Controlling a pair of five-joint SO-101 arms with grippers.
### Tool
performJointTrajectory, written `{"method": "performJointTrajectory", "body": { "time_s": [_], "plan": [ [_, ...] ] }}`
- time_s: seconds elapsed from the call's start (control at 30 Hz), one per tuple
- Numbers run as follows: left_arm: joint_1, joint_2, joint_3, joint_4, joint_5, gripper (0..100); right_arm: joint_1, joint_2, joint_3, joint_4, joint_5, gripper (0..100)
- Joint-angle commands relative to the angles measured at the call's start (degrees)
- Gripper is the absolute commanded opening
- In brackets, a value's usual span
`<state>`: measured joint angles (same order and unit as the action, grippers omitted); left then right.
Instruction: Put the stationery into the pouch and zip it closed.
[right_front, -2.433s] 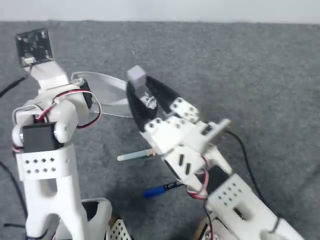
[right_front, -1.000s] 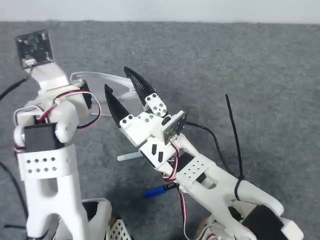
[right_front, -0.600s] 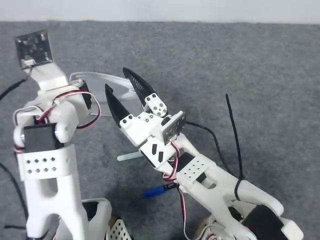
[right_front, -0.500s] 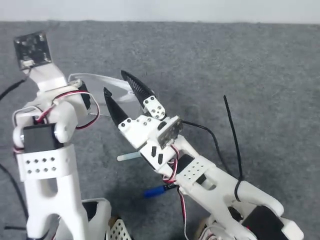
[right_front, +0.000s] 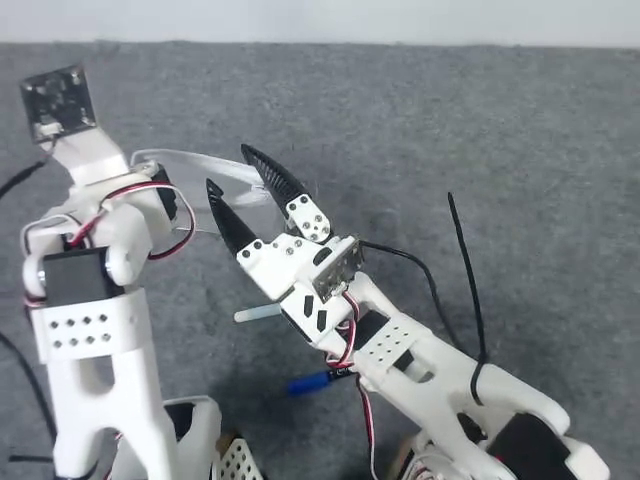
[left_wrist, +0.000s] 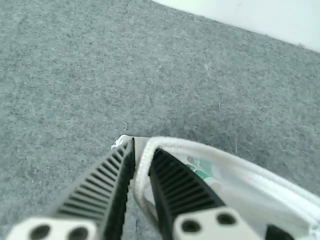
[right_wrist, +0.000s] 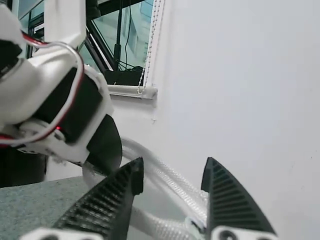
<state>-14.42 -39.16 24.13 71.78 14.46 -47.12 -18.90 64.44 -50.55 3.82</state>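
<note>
- The left tool (left_wrist: 141, 150) pinches the rim of the pouch (right_front: 195, 163), which sits just beyond that arm. A steady grip should hold the mouth wide.
- The right tool (right_front: 230, 168) hangs spread and empty at the mouth. Next it needs the pale pen (right_front: 262, 313) and blue pen (right_front: 318, 381) on the worktop (right_front: 520, 150).
- The pouch is clear, white-zipped and unzipped, with a green-printed item (left_wrist: 199, 167) inside.

Right pincer (right_front: 226, 166) spread beside pouch (right_front: 185, 157); blue pen (right_front: 318, 381) on carpet (right_front: 480, 130).
</note>
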Motion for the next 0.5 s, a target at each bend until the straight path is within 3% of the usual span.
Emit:
{"method": "performJointTrajectory", "body": {
  "time_s": [0.0, 0.47],
  "plan": [
    [-1.0, 0.5, 1.1, -1.1, 0.9, 1, 0.7, -1.1, 5.6, 5.0, 1.1, 17.7],
    [-1.0, 0.5, 1.5, -1.1, 0.9, 1, 0.7, -20.6, 5.8, 31.9, 0.7, 17.8]
  ]
}}
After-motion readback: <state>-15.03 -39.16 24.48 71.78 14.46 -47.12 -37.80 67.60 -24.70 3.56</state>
